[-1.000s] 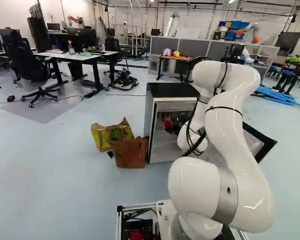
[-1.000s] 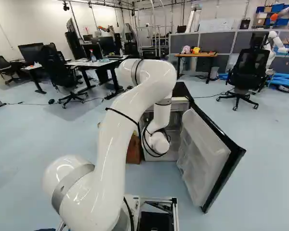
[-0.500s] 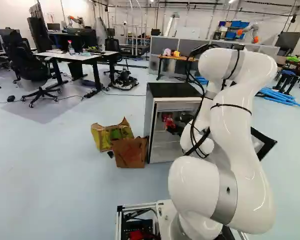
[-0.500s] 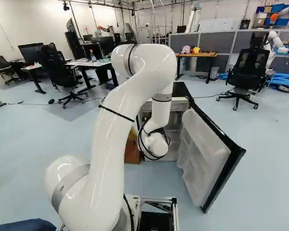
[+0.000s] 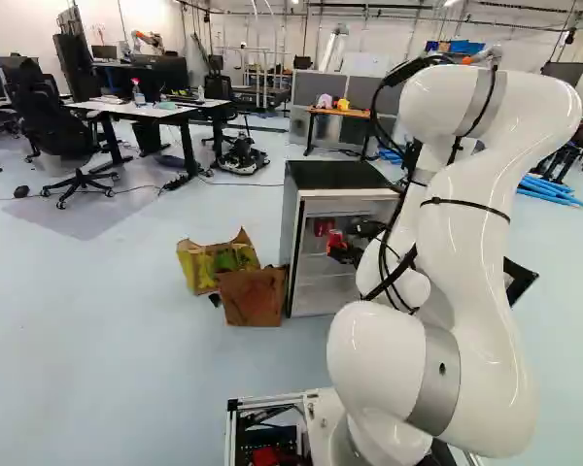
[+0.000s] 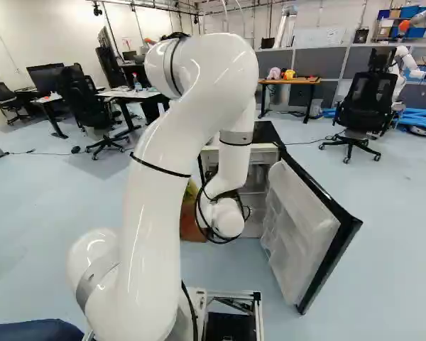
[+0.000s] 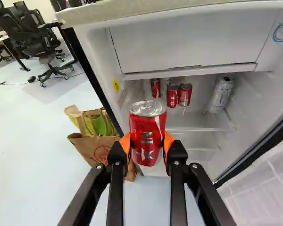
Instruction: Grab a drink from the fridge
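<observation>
In the left base view my gripper [image 5: 341, 249] is at the front of the open fridge [image 5: 336, 176], with a red can [image 5: 335, 238] at its tips. The wrist view has the gripper [image 7: 147, 145] shut on that red can [image 7: 147, 129], orange pads pressing both sides and the silver lid showing above them. Beyond it, on the fridge's shelf [image 7: 193, 122], stand a red can [image 7: 172, 98], another red can [image 7: 185, 95], a third partly cut off [image 7: 155, 88] and a leaning silver can [image 7: 221, 94]. The arm hides the gripper in the right base view.
The fridge door [image 6: 304, 231] stands swung open on the right. Beside the fridge's left side are a brown paper bag [image 5: 253, 297] and a yellow-green bag [image 5: 199, 266]. An office chair [image 6: 367, 106] and desks stand farther off; another robot [image 6: 410, 64] is at the back right.
My arm has risen and drawn back toward the base, bringing the held red can from inside the fridge to its front opening. The base has not moved.
</observation>
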